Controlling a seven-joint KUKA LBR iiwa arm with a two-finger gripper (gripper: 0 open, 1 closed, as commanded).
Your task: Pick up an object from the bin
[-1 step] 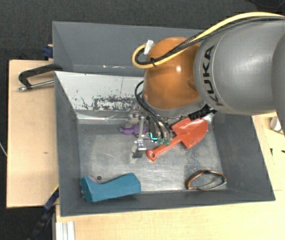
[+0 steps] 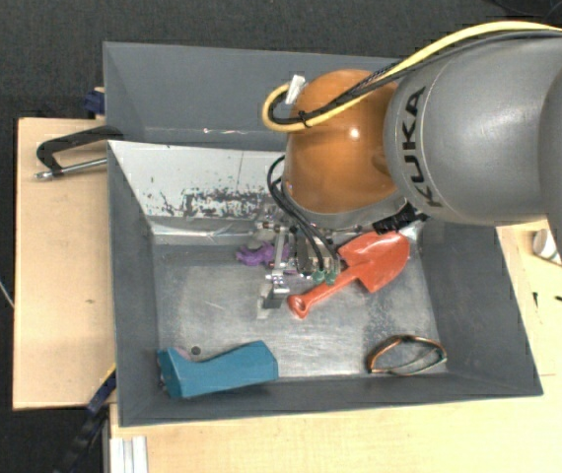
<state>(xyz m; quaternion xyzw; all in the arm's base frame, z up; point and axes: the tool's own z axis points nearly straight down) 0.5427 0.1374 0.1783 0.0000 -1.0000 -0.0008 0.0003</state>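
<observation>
My gripper [image 2: 279, 289] hangs low over the middle of the bin, beneath the orange wrist cover. An orange-red toy shovel [image 2: 358, 269] lies right beside it, its handle end pointing toward the fingers and nearly touching them. A small purple thing [image 2: 252, 255] lies just left of the gripper, by the back wall, partly hidden. No object shows between the fingers.
A teal-blue block [image 2: 217, 370] lies at the front left of the bin. A brown loop-shaped thing [image 2: 406, 355] lies at the front right. The arm and its orange cover hang over the back right part of the bin.
</observation>
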